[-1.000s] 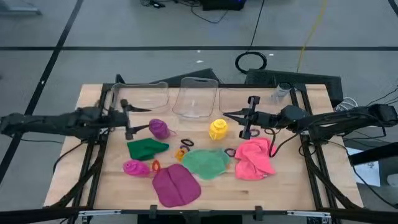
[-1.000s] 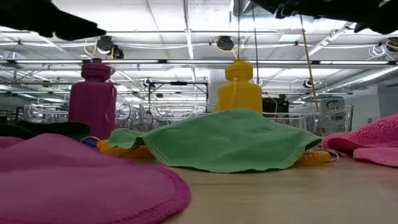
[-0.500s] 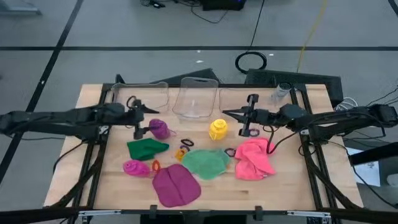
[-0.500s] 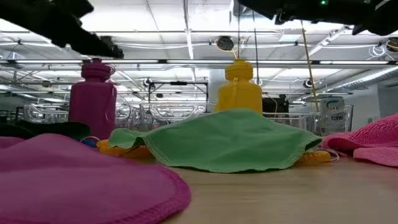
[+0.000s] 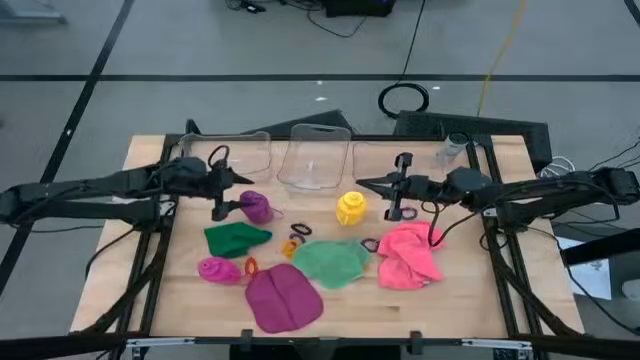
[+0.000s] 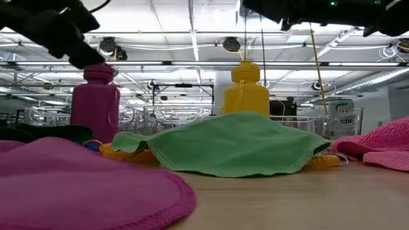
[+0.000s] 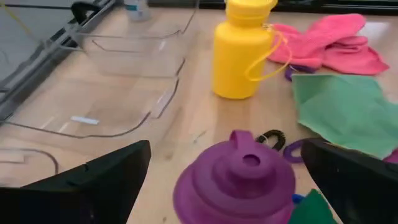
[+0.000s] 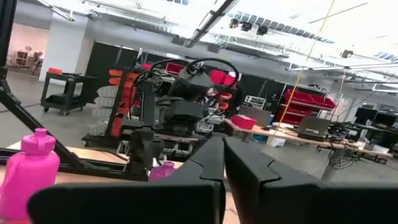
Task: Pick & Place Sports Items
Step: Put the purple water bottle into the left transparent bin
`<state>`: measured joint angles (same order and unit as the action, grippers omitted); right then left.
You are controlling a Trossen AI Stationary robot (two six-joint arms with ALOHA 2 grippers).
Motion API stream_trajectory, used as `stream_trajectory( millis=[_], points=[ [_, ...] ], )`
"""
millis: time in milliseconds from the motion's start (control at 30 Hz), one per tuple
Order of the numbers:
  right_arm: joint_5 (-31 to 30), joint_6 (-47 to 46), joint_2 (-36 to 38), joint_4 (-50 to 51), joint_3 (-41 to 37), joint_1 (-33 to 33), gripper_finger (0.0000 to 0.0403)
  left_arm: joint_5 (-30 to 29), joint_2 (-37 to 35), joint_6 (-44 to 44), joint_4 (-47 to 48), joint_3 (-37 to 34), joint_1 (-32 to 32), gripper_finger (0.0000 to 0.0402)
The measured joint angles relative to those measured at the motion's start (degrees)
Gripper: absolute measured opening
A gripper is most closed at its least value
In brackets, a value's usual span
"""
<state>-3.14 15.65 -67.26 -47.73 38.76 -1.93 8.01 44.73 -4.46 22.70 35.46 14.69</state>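
Observation:
A purple bottle (image 5: 256,206) (image 7: 239,180) stands upright on the table at centre left. My left gripper (image 5: 236,190) (image 7: 225,148) hangs open just to its left and a little above, tipped down at it, one finger to each side and touching nothing. A yellow bottle (image 5: 350,207) (image 7: 239,53) stands at the centre. A magenta bottle (image 5: 215,268) is at near left. Dark green (image 5: 235,238), light green (image 5: 330,262), magenta (image 5: 282,298) and pink (image 5: 408,253) cloths lie flat. Small rings (image 5: 292,240) lie between them. My right gripper (image 5: 362,183) (image 8: 224,143) is shut and empty, raised to the right of the yellow bottle.
Three clear plastic bins (image 5: 318,155) stand in a row along the far edge, behind both grippers. Black frame rails (image 5: 160,230) run down the table's left and right sides. Bare wood shows along the near right corner (image 5: 450,310).
My left gripper has moved toward the table's right, up to the purple bottle, tipping downward and rolling as it went; it has stayed open. No bottle, cloth or ring has moved.

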Motion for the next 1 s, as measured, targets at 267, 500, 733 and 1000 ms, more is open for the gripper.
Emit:
stream_trajectory(
  millis=[267, 500, 733, 1000],
  points=[
    [0.0, 0.0, 0.0, 0.3, 0.0, 0.0, 0.0000, -0.2, 3.4, -0.5, 0.7, 0.0, 0.3, 0.0349],
    [0.0, 0.0, 0.0, 0.4, 0.0, 0.0, 0.0000, -0.4, 7.3, -2.7, -0.1, 0.0, 0.3, 0.0349],
    [0.0, 0.0, 0.0, 0.4, 0.0, 0.0, 0.0000, -0.4, 7.0, -2.8, -0.8, 0.0, 0.3, 0.0312],
    [0.0, 0.2, 0.0, 0.4, 0.0, 0.0, 0.0000, -0.5, 6.9, -2.8, -0.9, 0.0, 0.3, 0.0217]
  ],
)
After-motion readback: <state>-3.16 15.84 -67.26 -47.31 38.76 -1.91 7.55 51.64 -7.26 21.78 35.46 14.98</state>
